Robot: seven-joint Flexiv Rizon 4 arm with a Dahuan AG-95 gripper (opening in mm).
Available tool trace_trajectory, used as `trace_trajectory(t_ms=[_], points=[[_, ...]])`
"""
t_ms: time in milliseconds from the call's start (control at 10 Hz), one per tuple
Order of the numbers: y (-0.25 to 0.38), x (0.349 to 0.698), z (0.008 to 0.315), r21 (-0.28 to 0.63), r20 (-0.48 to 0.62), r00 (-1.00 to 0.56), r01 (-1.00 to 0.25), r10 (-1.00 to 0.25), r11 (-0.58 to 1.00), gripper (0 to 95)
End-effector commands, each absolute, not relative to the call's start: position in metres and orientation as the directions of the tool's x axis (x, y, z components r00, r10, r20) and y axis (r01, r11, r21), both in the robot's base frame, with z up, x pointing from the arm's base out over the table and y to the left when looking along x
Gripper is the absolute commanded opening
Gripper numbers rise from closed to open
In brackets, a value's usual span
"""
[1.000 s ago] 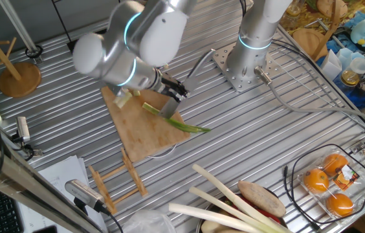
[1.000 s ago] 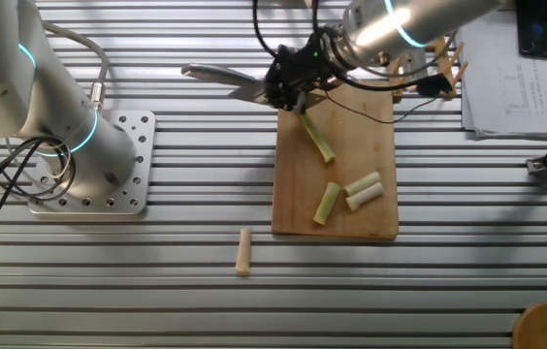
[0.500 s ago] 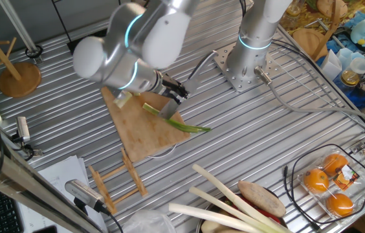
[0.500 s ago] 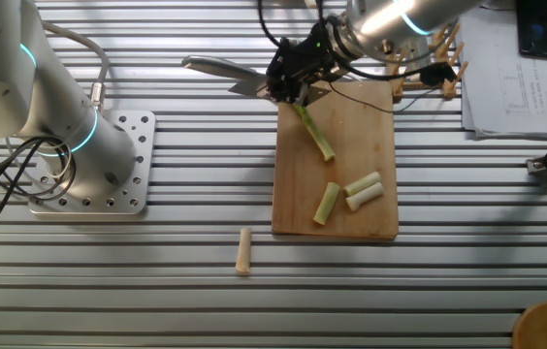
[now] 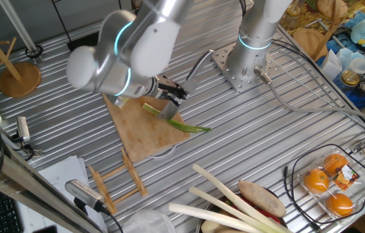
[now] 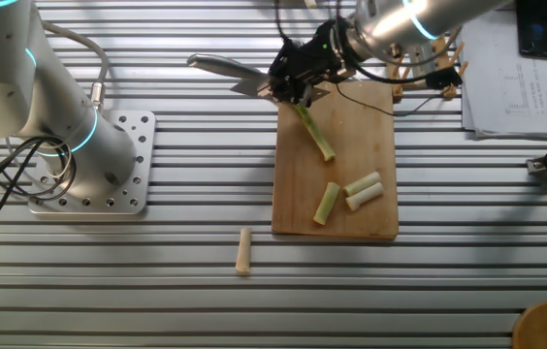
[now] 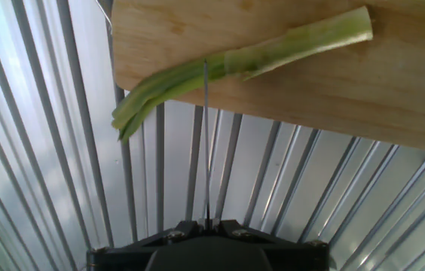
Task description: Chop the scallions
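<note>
The scallion point(image 5: 181, 124) lies across the corner of the wooden cutting board point(image 5: 137, 133), its dark green tip hanging past the edge. From the other side the stalk point(image 6: 316, 135) sits near the board's top left, with three short cut pieces point(image 6: 352, 194) lower down and one pale piece point(image 6: 243, 250) off the board. My gripper point(image 6: 291, 76) is shut on a knife point(image 6: 223, 70). In the hand view the blade point(image 7: 205, 135) shows edge-on above the stalk point(image 7: 258, 54), its tip over the middle of the stalk; I cannot tell if it touches.
The other arm's base point(image 5: 244, 65) stands behind the board. A small wooden rack point(image 5: 114, 181) sits at the board's near corner. Thick pale stalks point(image 5: 234, 200) and a wire basket of oranges point(image 5: 328, 184) lie at the front right. A wooden stand point(image 5: 19, 77) is far left.
The arm and knife have shifted only very slightly. The scallion and cut pieces have not moved.
</note>
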State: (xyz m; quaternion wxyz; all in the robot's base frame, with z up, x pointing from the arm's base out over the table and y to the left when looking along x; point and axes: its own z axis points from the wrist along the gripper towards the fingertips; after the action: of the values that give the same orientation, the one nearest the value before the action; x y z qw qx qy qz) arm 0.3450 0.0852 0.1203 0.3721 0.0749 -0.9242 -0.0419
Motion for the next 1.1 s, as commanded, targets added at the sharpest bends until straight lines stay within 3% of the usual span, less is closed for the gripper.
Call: trace_trajectory(t_ms=[100,1100], points=[[0.0824,0.3402,0.1237,0.105,0.683,-0.714,-0.115,-0.156,0.988,0.0],[0.0765,0.3415,0.1211,0.071,0.703,-0.696,-0.134,-0.145,0.988,0.0]])
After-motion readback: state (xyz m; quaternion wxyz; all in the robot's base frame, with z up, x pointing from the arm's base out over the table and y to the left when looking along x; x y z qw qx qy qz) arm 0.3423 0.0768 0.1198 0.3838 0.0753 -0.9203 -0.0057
